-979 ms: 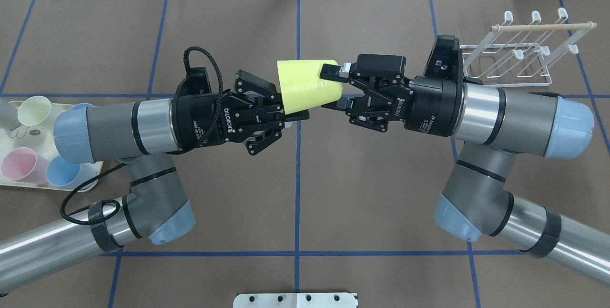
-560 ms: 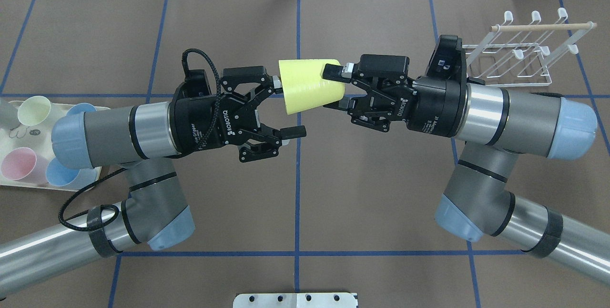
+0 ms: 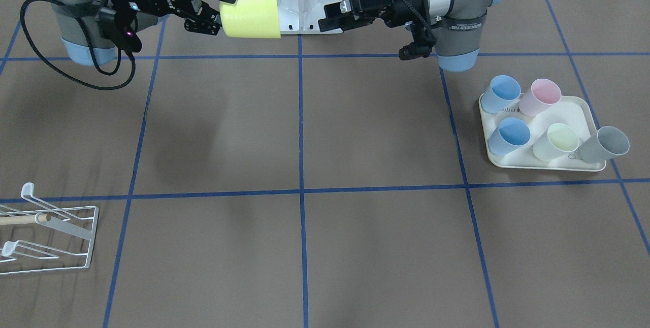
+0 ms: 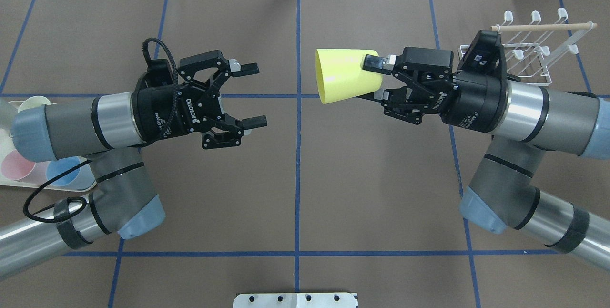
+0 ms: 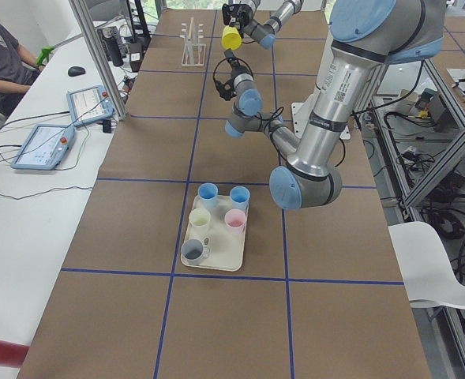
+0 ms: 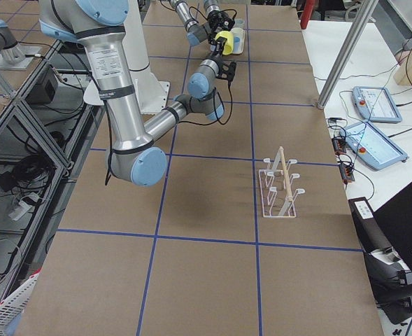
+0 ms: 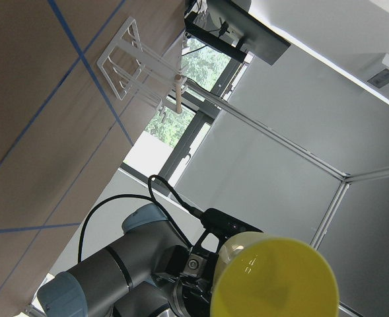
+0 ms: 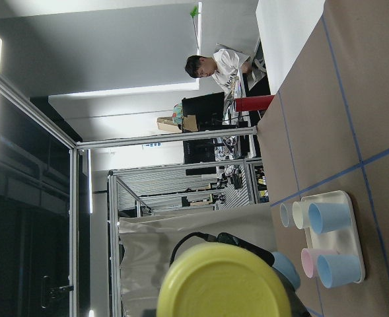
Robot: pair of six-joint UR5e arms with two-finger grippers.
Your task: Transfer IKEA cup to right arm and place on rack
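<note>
The yellow IKEA cup hangs on its side above the table, just right of the centre line, with its wide mouth turned toward the left arm. The right gripper is clamped on its narrow base end. The left gripper stands apart on the left, jaws spread wide and empty — the rack sits at the far right behind the right wrist, and the tray of pastel cups lies at the left edge.

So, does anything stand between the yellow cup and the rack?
Nothing visible does. The right claw holds the cup in the air, and no object lies on the table between it and the rack.
</note>
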